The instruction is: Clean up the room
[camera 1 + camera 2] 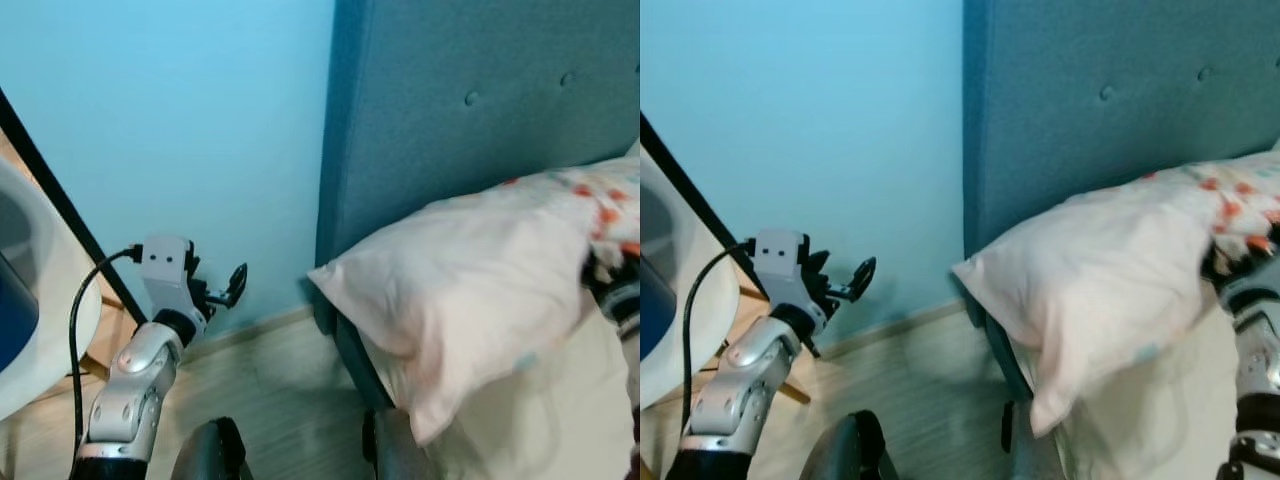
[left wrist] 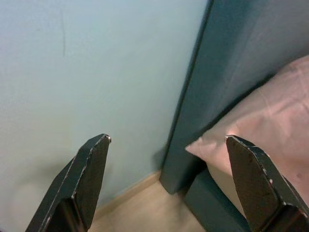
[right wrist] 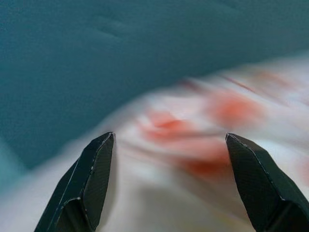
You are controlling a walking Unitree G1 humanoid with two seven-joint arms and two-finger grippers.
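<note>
A pale pink pillow [image 1: 470, 290] lies on the bed against the teal padded headboard [image 1: 480, 100], with one corner hanging over the bed's side. Its far right part carries red and orange marks [image 1: 600, 205]. My right gripper [image 1: 1218, 264] is at the pillow's right end, by the patterned cloth. In the blurred right wrist view, that gripper [image 3: 169, 137] is open with the cloth just ahead of its fingers. My left gripper [image 1: 232, 285] is raised over the floor to the left of the bed. It [image 2: 169, 140] is open and holds nothing, pointing at the wall and the headboard edge.
A light blue wall [image 1: 200, 120] stands behind. Wood floor [image 1: 270, 370] runs between the wall and the bed frame [image 1: 355, 360]. A white rounded seat [image 1: 60, 300] and a black slanted bar [image 1: 60, 205] are at the left.
</note>
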